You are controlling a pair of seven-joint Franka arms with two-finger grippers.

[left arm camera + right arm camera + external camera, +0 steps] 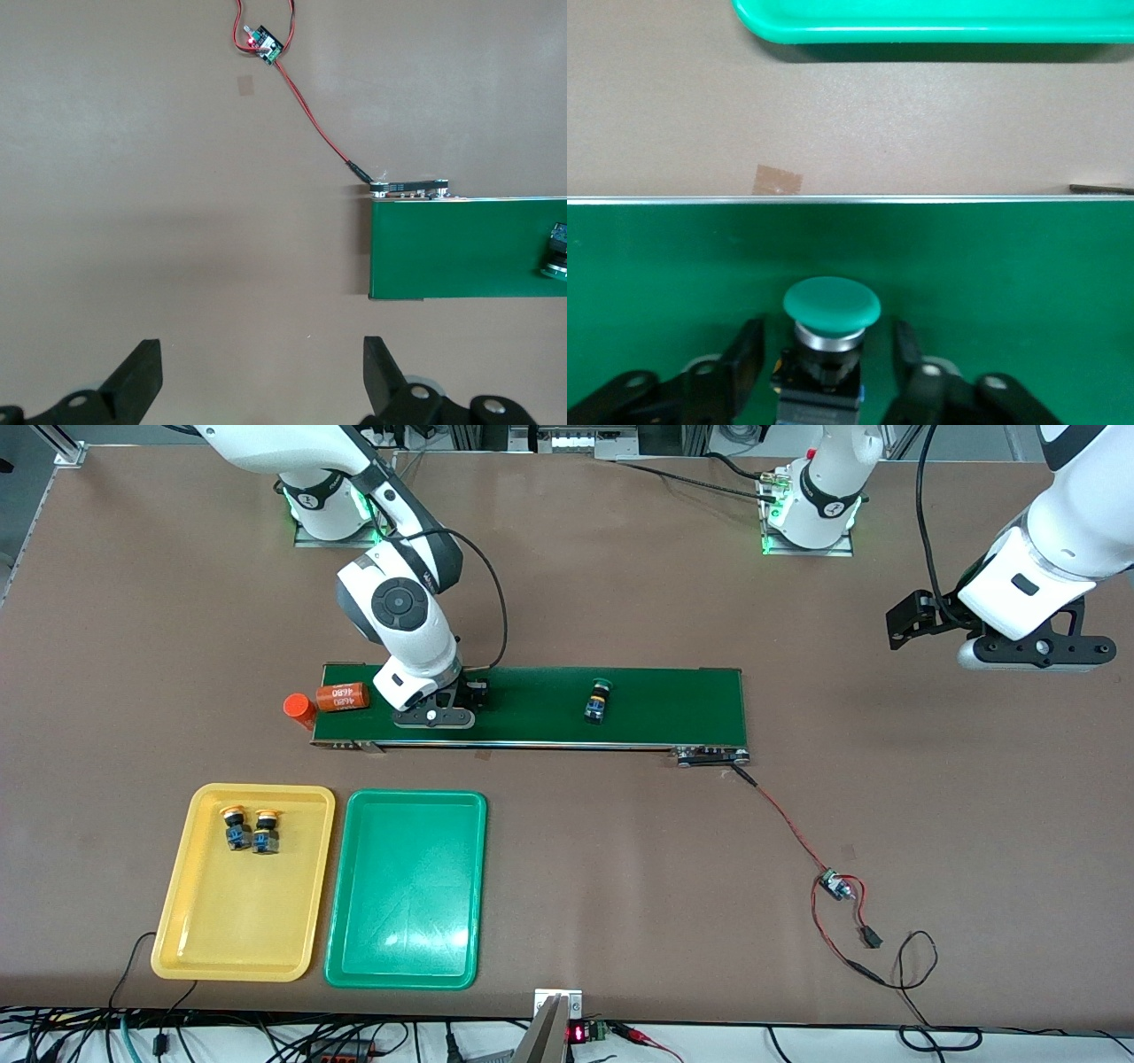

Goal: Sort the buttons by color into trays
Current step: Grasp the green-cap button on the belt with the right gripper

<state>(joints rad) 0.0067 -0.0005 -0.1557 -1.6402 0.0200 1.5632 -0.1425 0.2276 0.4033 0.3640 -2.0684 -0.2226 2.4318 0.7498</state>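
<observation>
On the dark-green conveyor belt (532, 713) lies a green-capped button (832, 301), and my right gripper (827, 341) is low over it, open. Its fingers (747, 350) stand either side of the button's black body with narrow gaps showing. In the front view this gripper (434, 713) hides that button. A second green button (599, 700) lies farther along the belt toward the left arm's end. Two yellow-capped buttons (236, 828) (266, 831) rest in the yellow tray (230, 948). The green tray (407, 903) beside it holds nothing. My left gripper (261, 367) waits open over bare table.
Two orange cylinders (341, 696) (299, 707) lie at the belt's end nearest the right arm. A red wire runs from the belt's other end to a small circuit board (833, 886). Cables hang along the table's front edge.
</observation>
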